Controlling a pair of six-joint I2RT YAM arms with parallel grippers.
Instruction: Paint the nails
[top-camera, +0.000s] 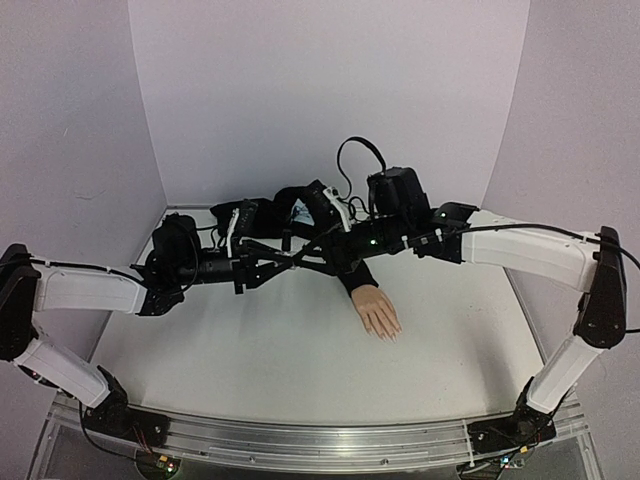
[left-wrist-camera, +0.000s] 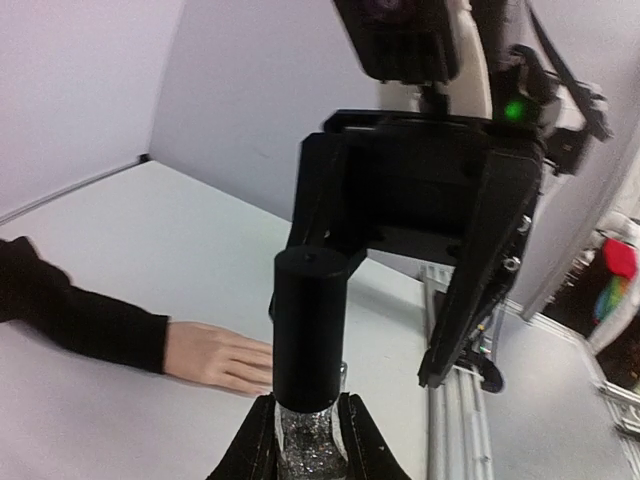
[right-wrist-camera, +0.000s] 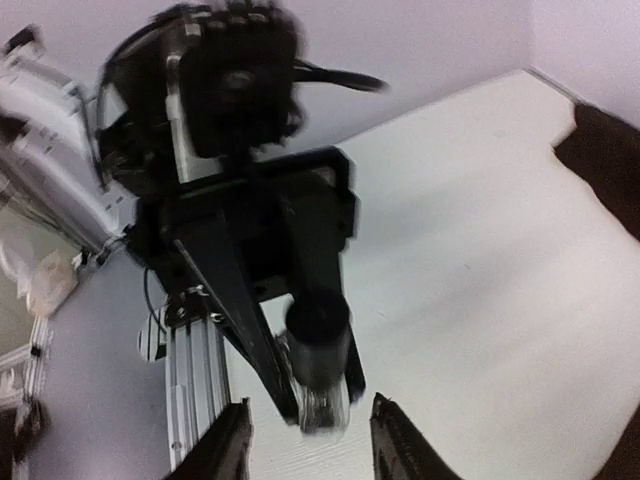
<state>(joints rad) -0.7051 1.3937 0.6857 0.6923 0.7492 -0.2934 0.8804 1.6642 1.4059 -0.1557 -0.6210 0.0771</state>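
Note:
The mannequin hand (top-camera: 378, 312) with a black sleeve (top-camera: 357, 275) lies palm down mid-table; its pale nails (top-camera: 392, 336) tip the fingers towards the near edge. In the left wrist view the hand (left-wrist-camera: 215, 355) lies behind the bottle, fingertips hidden. My left gripper (left-wrist-camera: 306, 402) is shut on a clear glitter polish bottle (left-wrist-camera: 308, 445) with a tall black cap (left-wrist-camera: 310, 320), held above the table. My right gripper (right-wrist-camera: 310, 440) is open and faces the cap (right-wrist-camera: 318, 325), its fingertips (right-wrist-camera: 395, 440) wide on either side of the bottle. The two grippers meet left of the sleeve in the top view (top-camera: 310, 255).
The metal rail (left-wrist-camera: 455, 420) runs along the table's near edge below the grippers. The sleeve's black cloth lies at the back of the table. The white tabletop (top-camera: 300, 350) spreads in front of the hand.

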